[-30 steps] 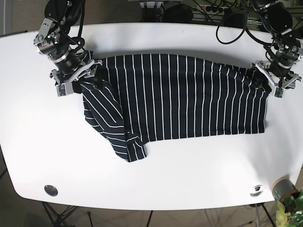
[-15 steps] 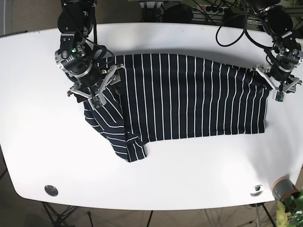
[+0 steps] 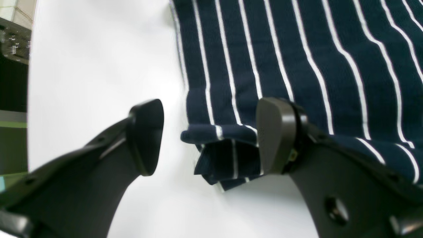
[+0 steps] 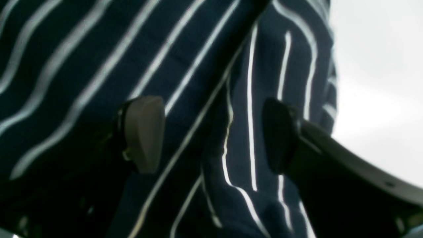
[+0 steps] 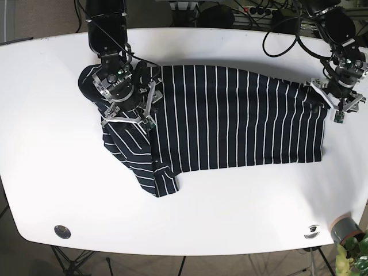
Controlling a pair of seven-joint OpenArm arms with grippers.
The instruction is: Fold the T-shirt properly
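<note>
Nearest us, table front: we see bare white table (image 5: 230, 218) along the near edge, with a small round fitting (image 5: 61, 231) near the front left corner as the base view shows it.
T-shirt position: the navy, white-striped T-shirt (image 5: 230, 121) lies spread on the far half of the table, nearer the back edge than the front.
T-shirt long axis: it runs across the table from side to side; the stripes run front to back.
T-shirt near corner: a loose flap (image 5: 144, 161) hangs toward us at the base view's left, its stripes slanting.
Right gripper: our right gripper (image 4: 211, 135) hovers over the shirt's end at the base view's left, jaws spread apart, gripping nothing; striped cloth fills the gap beneath them.
Right gripper and cloth: whether its fingertips touch the fabric we cannot tell.
Left gripper: our left gripper (image 3: 210, 135) sits at the shirt's opposite end, jaws parted and empty.
Left gripper and cloth: a bunched, folded corner (image 3: 228, 155) of the shirt lies between the fingers, close to one finger (image 3: 276, 134), while the other finger (image 3: 147, 135) stands over bare table.
Far side: cables (image 5: 287, 29) trail past the back edge.
</note>
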